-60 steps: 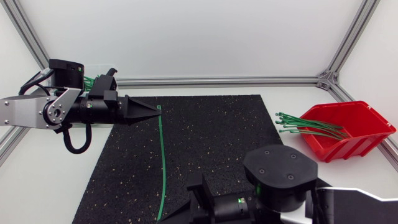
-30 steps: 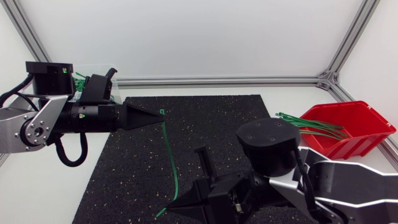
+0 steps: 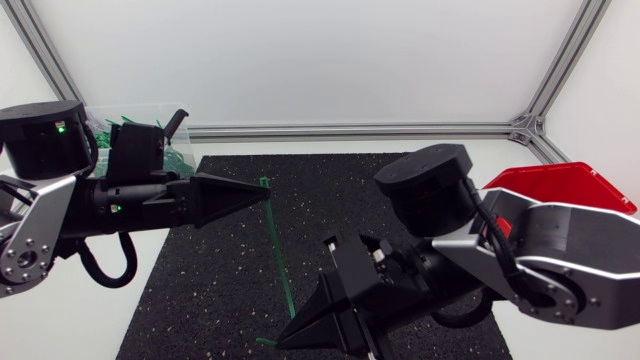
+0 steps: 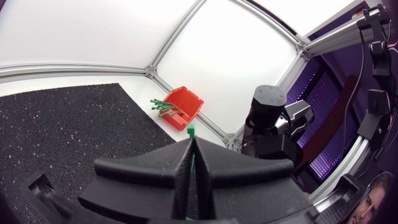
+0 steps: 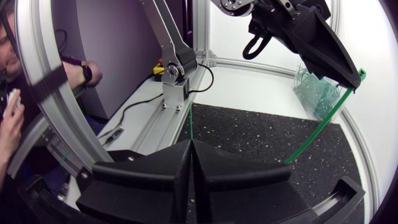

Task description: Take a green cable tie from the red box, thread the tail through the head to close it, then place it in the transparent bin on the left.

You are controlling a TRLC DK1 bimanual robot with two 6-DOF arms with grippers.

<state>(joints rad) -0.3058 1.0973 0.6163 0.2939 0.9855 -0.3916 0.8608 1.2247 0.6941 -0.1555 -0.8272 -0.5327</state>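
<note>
Black speckled mat (image 3: pixel 340 200) covers the middle of the white worktop (image 3: pixel 470 150) in the head view. The left hand (image 3: pixel 262 189) enters from the left edge and points toward the centre. Its fingers are pressed together on the head end of the green cable tie (image 3: pixel 277 250), which runs from there down the middle of the frame. At lower centre the right hand (image 3: pixel 286 342), fingers likewise together, pinches the tie's tail well above the mat. The red box (image 3: pixel 560 180) sits at the right edge, partly hidden by the right arm, and the transparent bin (image 3: pixel 150 135) is at upper left behind the left arm. In the left wrist view that hand's fingers meet along one seam, with the tie's green head just past their tips. Well ahead stand the red box, spare ties (image 4: pixel 163 107) poking over its rim, and the right arm. In the right wrist view the right hand's fingers close to a seam, a thin green strip rising from between the tips. Ahead, the left hand clamps the tie's head, the tie slants down toward the mat, and the bin stands beyond it.
</note>
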